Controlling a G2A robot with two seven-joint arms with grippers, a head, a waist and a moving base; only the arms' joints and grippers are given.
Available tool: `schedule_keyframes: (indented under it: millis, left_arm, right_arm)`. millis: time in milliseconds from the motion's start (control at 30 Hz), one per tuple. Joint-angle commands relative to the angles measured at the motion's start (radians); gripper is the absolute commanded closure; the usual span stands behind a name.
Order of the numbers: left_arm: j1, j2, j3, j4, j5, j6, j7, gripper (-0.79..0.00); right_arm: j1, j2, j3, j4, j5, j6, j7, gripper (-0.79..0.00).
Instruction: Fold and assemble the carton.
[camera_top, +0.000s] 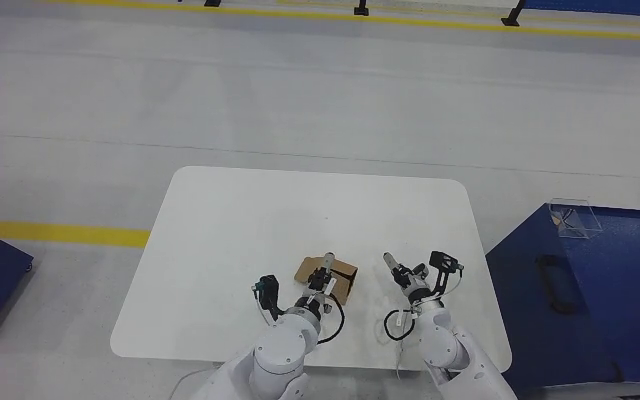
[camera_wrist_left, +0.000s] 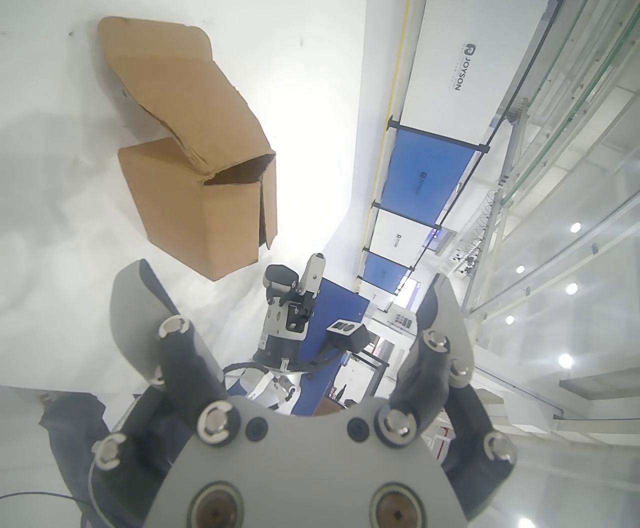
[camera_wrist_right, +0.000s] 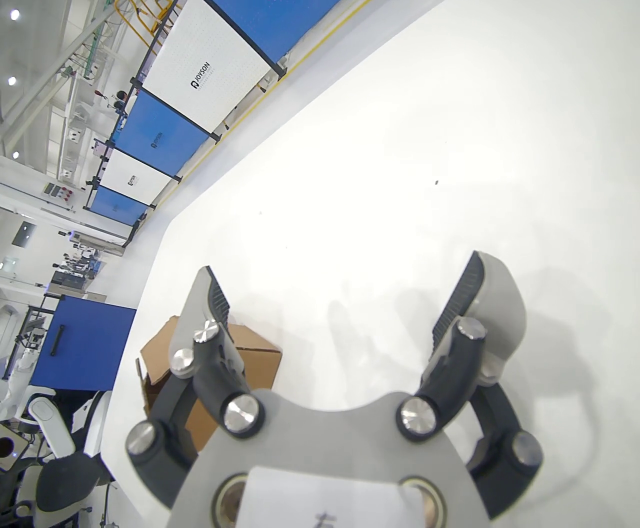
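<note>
A small brown cardboard carton (camera_top: 343, 271) stands on the white table (camera_top: 300, 215) near its front edge. It is partly erected, with a long flap (camera_wrist_left: 150, 65) spread out and one end gaping (camera_wrist_left: 235, 172). My left gripper (camera_top: 323, 272) hovers just at the carton's near side, open and holding nothing; the carton lies beyond its fingers (camera_wrist_left: 142, 300), at the upper left in the left wrist view. My right gripper (camera_top: 391, 264) sits to the carton's right, apart from it, open and empty (camera_wrist_right: 345, 280). Part of the carton (camera_wrist_right: 255, 357) shows behind one right finger (camera_wrist_right: 212, 295).
A dark blue cabinet (camera_top: 570, 300) stands off the table's right side, with a clear plastic holder (camera_top: 575, 218) on top. Bare table surface lies behind and to the left of the carton. The table's front edge is close under both arms.
</note>
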Motion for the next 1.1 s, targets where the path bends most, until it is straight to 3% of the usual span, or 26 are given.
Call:
schedule_keyframes:
  millis: [0,167,200,433,567,800,1067]
  left_arm:
    - [0.000,0.000,0.000,0.000,0.000,0.002,0.001,-0.785]
    - [0.011,0.002,-0.001,0.009,0.015,-0.005,-0.007,-0.785]
    - [0.024,0.004,0.003,0.007,0.025,-0.020,-0.051,-0.785]
    - [0.114,0.050,-0.088,0.069,0.248,-0.310,-0.304,-0.785]
    - [0.154,0.059,-0.114,0.140,0.304,-0.453,-0.383,-0.785]
    - [0.117,0.028,-0.113,0.302,0.207,-0.660,-0.390,-0.785]
    - [0.031,-0.015,-0.080,0.473,0.168,-0.715,-0.371,-0.785]
  right_arm:
    - [0.000,0.000,0.000,0.000,0.000,0.000,0.000,-0.785]
    - [0.000,0.000,0.000,0.000,0.000,0.000,0.000,-0.785]
    - [-0.004,0.000,-0.004,-0.001,-0.005,-0.005,0.009,-0.785]
    - [-0.018,-0.006,-0.002,-0.018,0.029,-0.016,0.027,-0.785]
    - [-0.022,-0.009,-0.009,-0.032,0.019,-0.018,0.025,-0.785]
    - [-0.023,-0.016,-0.026,-0.060,-0.005,-0.004,0.021,-0.785]
    - [-0.026,-0.021,-0.023,-0.068,-0.016,0.004,0.021,-0.785]
